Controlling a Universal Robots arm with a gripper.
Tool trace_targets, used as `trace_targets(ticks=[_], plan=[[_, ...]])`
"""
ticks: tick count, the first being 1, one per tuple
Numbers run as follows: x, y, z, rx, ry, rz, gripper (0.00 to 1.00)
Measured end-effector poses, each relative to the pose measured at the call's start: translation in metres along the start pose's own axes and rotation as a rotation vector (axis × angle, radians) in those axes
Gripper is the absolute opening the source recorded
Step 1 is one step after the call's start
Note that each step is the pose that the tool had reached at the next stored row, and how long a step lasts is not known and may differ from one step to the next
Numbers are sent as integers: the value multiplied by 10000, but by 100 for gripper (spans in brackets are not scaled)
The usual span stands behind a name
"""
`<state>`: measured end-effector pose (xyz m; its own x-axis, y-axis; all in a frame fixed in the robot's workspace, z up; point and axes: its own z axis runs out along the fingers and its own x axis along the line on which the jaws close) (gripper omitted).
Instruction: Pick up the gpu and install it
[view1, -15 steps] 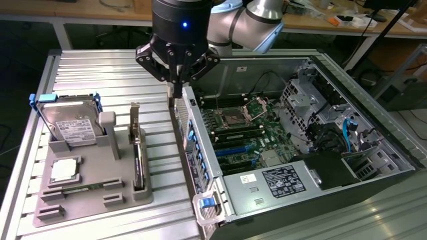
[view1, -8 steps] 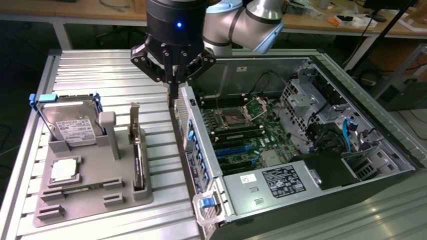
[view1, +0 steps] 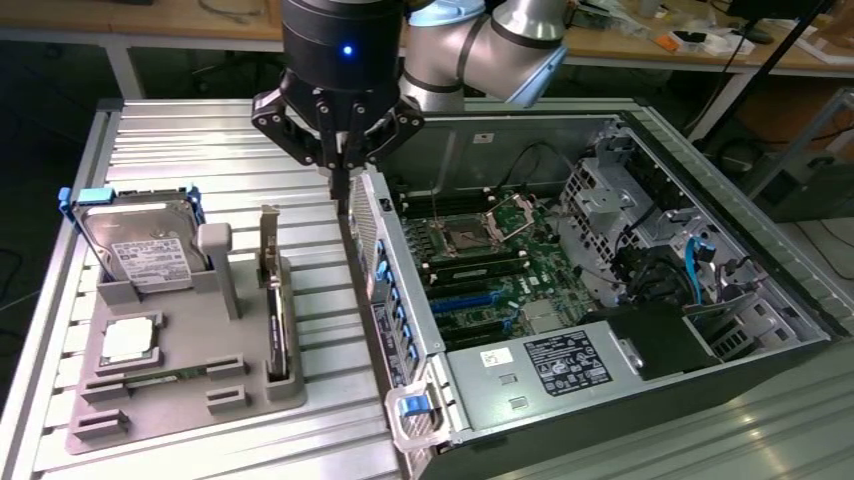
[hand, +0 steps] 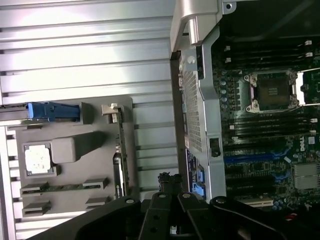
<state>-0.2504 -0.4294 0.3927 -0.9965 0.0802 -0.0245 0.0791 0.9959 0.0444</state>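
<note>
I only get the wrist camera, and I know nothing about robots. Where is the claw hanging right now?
Observer: In the exterior view the gripper hangs by the far end of the open computer case's left wall, fingers shut, nothing seen in them.
Operator: Is that thin dark card lying flat?
Observer: No, the gpu stands on its long edge in the grey holder, its silver bracket sticking up.
Operator: And the blue thing?
Observer: A blue frame around a hard drive standing upright in the holder; its face carries a white label.
</note>
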Motion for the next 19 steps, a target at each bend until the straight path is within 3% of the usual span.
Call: trace_targets(ticks=[19], plan=[[162, -36, -6, 0, 1, 0, 11]])
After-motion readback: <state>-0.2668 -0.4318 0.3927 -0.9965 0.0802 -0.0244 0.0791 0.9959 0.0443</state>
